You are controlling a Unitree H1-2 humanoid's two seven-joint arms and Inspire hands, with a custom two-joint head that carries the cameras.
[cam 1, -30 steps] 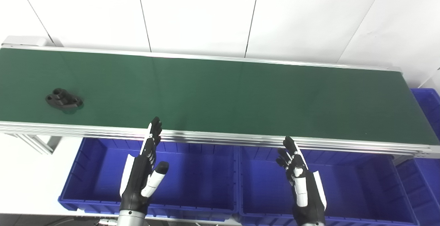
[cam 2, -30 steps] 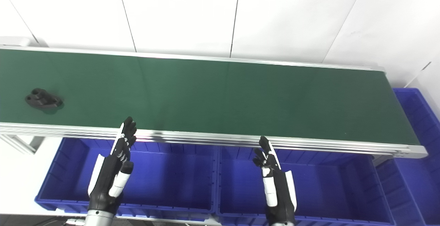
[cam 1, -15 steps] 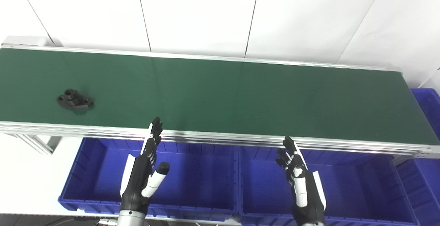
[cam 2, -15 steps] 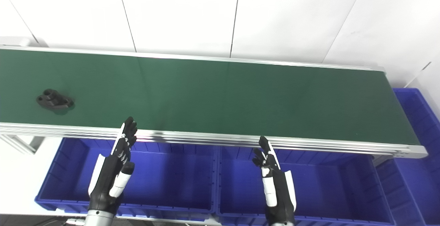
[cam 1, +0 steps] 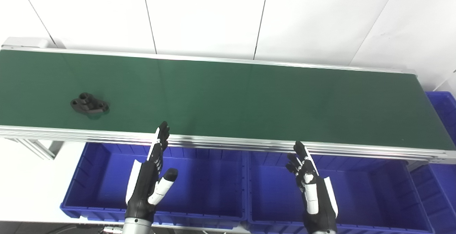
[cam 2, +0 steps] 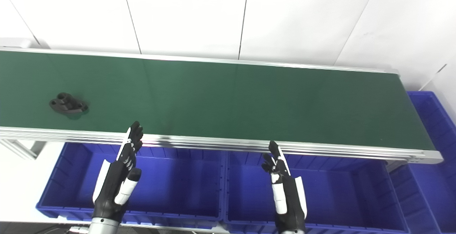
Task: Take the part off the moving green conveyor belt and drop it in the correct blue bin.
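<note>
Both hands wait, fingers spread and empty; the black part rides left of the left hand. That hand should hold until it comes level; the right hand stays clear.

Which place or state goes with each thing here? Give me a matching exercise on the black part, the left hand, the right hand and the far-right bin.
Things:
1. black part
2. left hand
3. right hand
4. far-right bin

Places or states:
A. open, over the bin below the belt's right half
B. past the conveyor belt's right end
C. lying on the belt's left part
D. open, over the bin below the belt's left half

Pairs: 1-C, 2-D, 3-A, 4-B
</note>
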